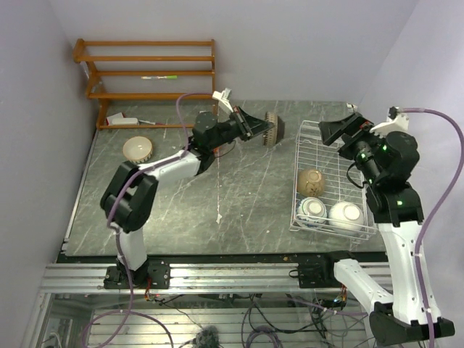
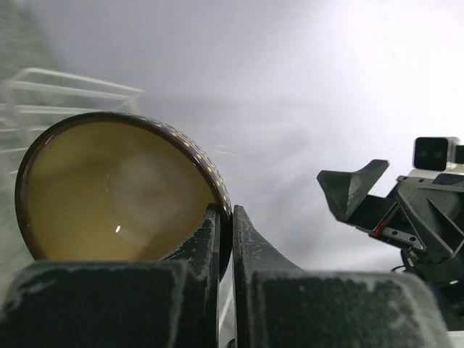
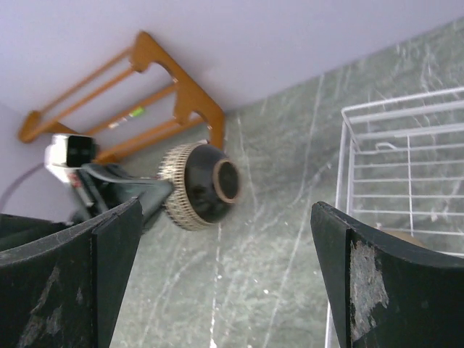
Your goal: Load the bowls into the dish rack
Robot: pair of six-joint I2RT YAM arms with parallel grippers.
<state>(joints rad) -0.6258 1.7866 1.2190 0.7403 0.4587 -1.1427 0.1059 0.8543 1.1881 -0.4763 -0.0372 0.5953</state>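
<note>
While the left tool pinches the tan-brown bowl by its rim alone, on edge in the air off the dish rack's 11 o'clock corner, the bowl could pivot and drop. The right tool, gaping empty at the rack's 12 o'clock end, risks a bump.

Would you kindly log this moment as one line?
left gripper shut on brown bowl, aloft | right gripper open | dish rack: tan bowl, patterned bowl, white bowl | table: cream bowl
</note>
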